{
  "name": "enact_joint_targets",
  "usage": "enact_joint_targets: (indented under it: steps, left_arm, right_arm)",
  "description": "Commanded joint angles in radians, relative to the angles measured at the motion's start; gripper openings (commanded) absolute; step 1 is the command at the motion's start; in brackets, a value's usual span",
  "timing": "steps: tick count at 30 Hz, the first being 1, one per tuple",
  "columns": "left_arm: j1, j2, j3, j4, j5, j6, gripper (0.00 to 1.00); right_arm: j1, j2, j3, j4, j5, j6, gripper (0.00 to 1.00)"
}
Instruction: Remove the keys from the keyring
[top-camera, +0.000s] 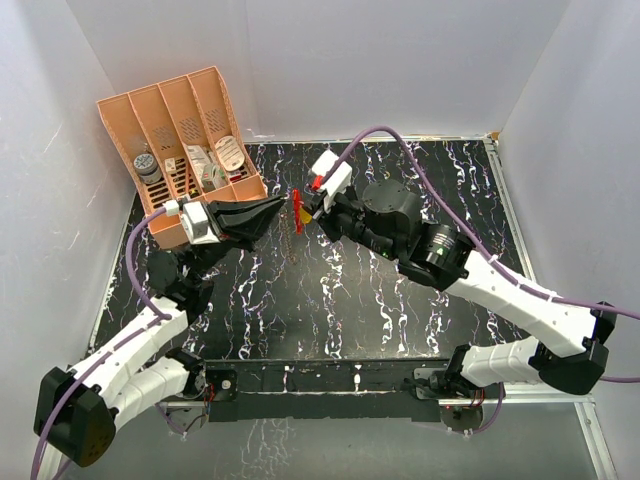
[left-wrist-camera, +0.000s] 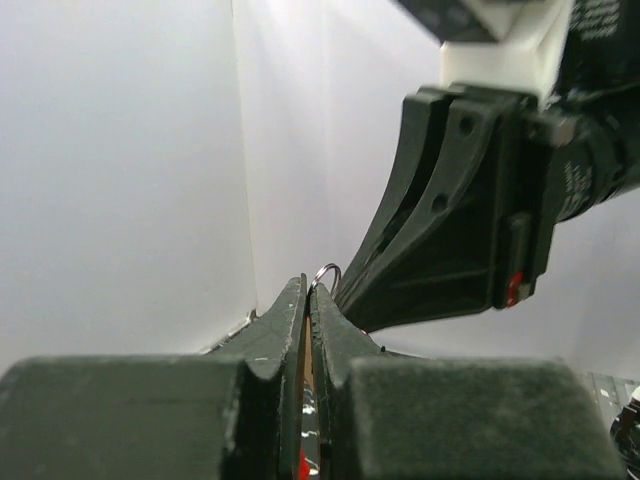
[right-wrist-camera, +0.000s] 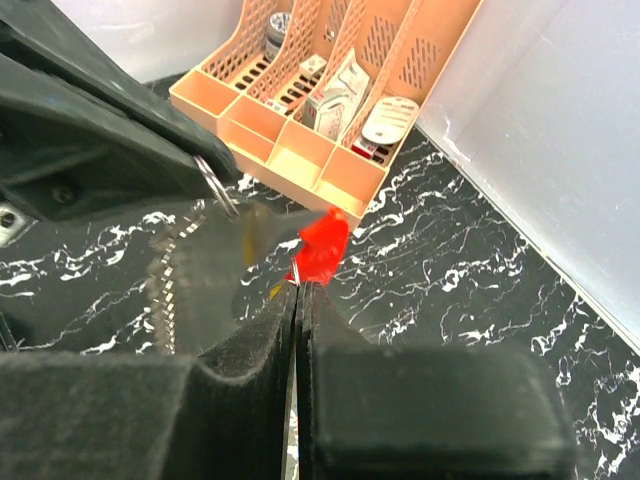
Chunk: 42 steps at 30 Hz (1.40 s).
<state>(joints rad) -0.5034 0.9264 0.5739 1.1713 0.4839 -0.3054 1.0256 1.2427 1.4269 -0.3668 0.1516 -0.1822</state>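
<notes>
Both grippers meet above the middle of the table, tip to tip. My left gripper (top-camera: 283, 207) is shut, and the thin silvery keyring (left-wrist-camera: 327, 272) sticks out of its tips (left-wrist-camera: 308, 285). The ring also shows in the right wrist view (right-wrist-camera: 216, 186) at the left finger's end. My right gripper (top-camera: 308, 212) is shut (right-wrist-camera: 298, 288), with the red key (right-wrist-camera: 323, 246) standing out just past its tips. The red key shows in the top view (top-camera: 297, 210) between the grippers. A blurred yellow key (right-wrist-camera: 254, 232) hangs between ring and red key.
A peach slotted organizer (top-camera: 178, 108) holding small items stands at the back left, also in the right wrist view (right-wrist-camera: 290, 145). The table (top-camera: 330, 300) is black marble-patterned, with white walls on three sides. The right gripper's body (left-wrist-camera: 450, 230) fills the left wrist view's right.
</notes>
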Motion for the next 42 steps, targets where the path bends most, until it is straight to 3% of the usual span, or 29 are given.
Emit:
enact_joint_targets:
  steps: [1, 13, 25, 34, 42]
  left_arm:
    - [0.003, -0.041, 0.016, 0.096, -0.024, 0.017, 0.00]
    - [0.003, -0.063, 0.004, 0.070, -0.050, 0.020, 0.00]
    - [0.003, -0.045, -0.029, -0.214, -0.186, 0.026, 0.00]
    - [-0.003, 0.047, -0.021, -0.481, -0.283, -0.013, 0.00]
    - [-0.024, 0.145, -0.057, -0.560, -0.385, -0.057, 0.00]
  right_arm:
    - [-0.004, 0.003, -0.003, 0.021, 0.012, -0.001, 0.00]
    - [-0.004, -0.023, -0.029, 0.068, 0.041, -0.002, 0.00]
    - [-0.036, 0.025, -0.118, 0.186, 0.481, 0.006, 0.00]
    - [-0.353, 0.059, -0.216, 0.188, 0.196, 0.190, 0.00]
    - [-0.438, 0.110, -0.318, 0.155, 0.126, 0.303, 0.00]
